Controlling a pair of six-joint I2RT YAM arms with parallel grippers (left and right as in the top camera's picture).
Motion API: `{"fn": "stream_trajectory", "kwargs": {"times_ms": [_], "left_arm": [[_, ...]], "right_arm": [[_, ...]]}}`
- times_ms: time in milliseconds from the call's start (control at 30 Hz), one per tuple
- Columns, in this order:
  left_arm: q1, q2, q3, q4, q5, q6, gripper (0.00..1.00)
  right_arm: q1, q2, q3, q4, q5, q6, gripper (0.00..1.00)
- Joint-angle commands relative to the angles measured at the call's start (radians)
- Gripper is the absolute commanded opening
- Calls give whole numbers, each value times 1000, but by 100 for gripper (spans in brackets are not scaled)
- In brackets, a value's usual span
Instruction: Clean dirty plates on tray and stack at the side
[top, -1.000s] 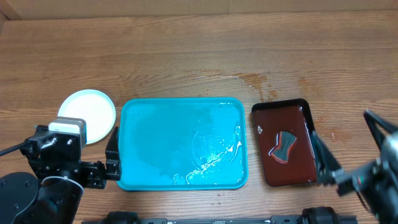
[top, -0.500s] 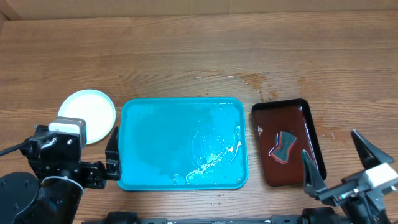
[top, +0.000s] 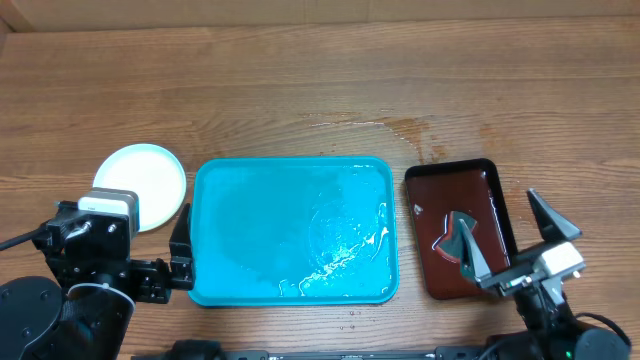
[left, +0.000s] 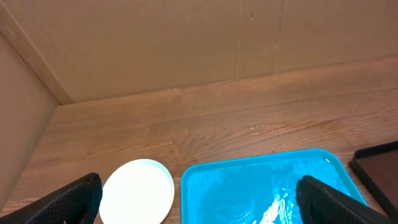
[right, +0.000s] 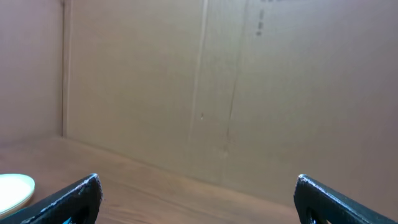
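Note:
The turquoise tray (top: 250, 225) lies in the middle of the table, wet, with white foam streaks toward its right side; no plate lies on it. A clean pale blue-white plate (top: 142, 183) rests on the wood just left of the tray (left: 249, 186), and whatever is under the plate (left: 138, 190) is hidden. My left gripper (left: 202, 205) stands open at the near left, aimed between plate and tray, holding nothing. My right gripper (top: 507, 235) hangs open over the near right part of the dark tray, empty (right: 199, 202).
A dark reddish-brown tray (top: 480, 185) with a black rim sits right of the turquoise one, with a curved sponge (top: 455, 232) in it. Water spots mark the wood behind it. Cardboard walls (right: 217, 81) close off the back and sides. The left arm's wrist and gripper fill the near left corner.
My right arm has swung in from the right edge toward the dark tray, its jaws staying open. The left arm, the plate and both trays have not moved.

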Motion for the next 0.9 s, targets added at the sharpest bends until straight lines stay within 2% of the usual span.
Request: {"fn": "stream_trajectory", "kwargs": {"times_ms": [0,367,867], "left_arm": [[-3,2,3,1,-13,8,100],[-3,2,3,1,-13,8,100],[-3,2,3,1,-13,8,100]], "right_arm": [[-1,-14,-60,53,49,111,100],[-1,-14,-250,266,65,126,100],[0,-14,-331,294,87,126,100]]}}
